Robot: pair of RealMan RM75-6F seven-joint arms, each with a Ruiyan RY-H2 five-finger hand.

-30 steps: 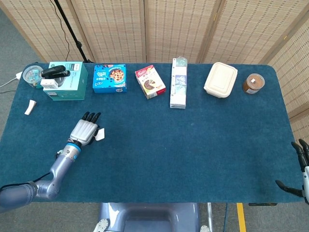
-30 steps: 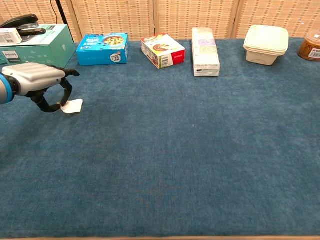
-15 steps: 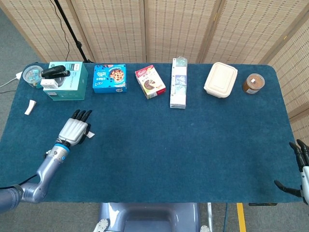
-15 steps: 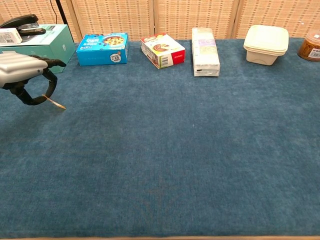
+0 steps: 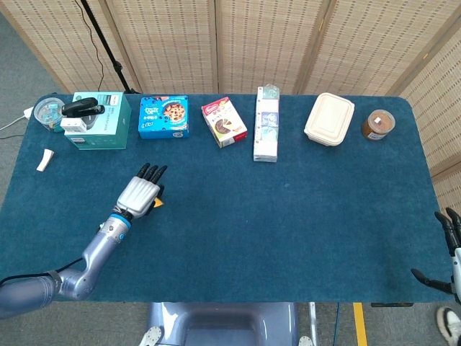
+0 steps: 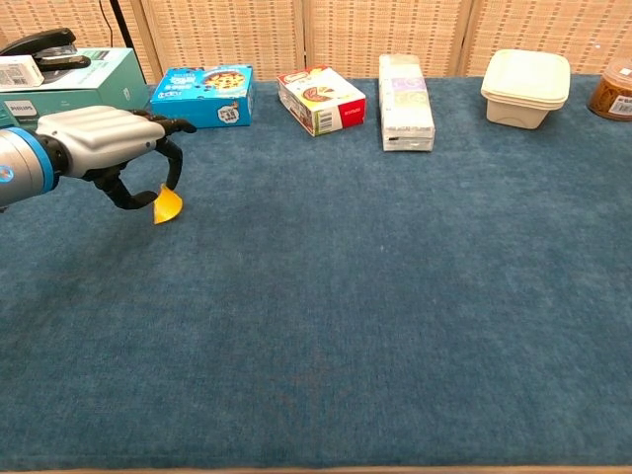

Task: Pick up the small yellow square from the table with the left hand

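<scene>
**Op:** One item in hand. My left hand (image 6: 104,143) has the small yellow square (image 6: 167,204) pinched at its top edge between thumb and a fingertip; the other fingers stretch out forward, away from it. In the chest view the square hangs below the fingers and looks clear of the blue bench (image 6: 395,296), though I cannot tell how high. In the head view only a sliver of yellow shows at the edge of the hand (image 5: 141,193).

**Obs:** And the right hand?

**Op:** Right hand (image 5: 450,252) sits at the far right edge of the head view, fingers apart, nothing in it, well apart from everything.

**Obs:** Risks from here?

**Op:** My judgement: the grip is the weak point. It catches only a corner or edge of a thin piece, so the square could pivot or slip out if I swing the arm fast or loosen the thumb. A drop would put it back on the cloth, flat, where it is hard to get a fingertip under it.

**Obs:** Anything nearby to hit?

**Op:** Teal box with the stapler (image 6: 74,74) and the blue cookie box (image 6: 202,96) stand behind the hand. A careless sweep toward the back row could knock them.
</scene>
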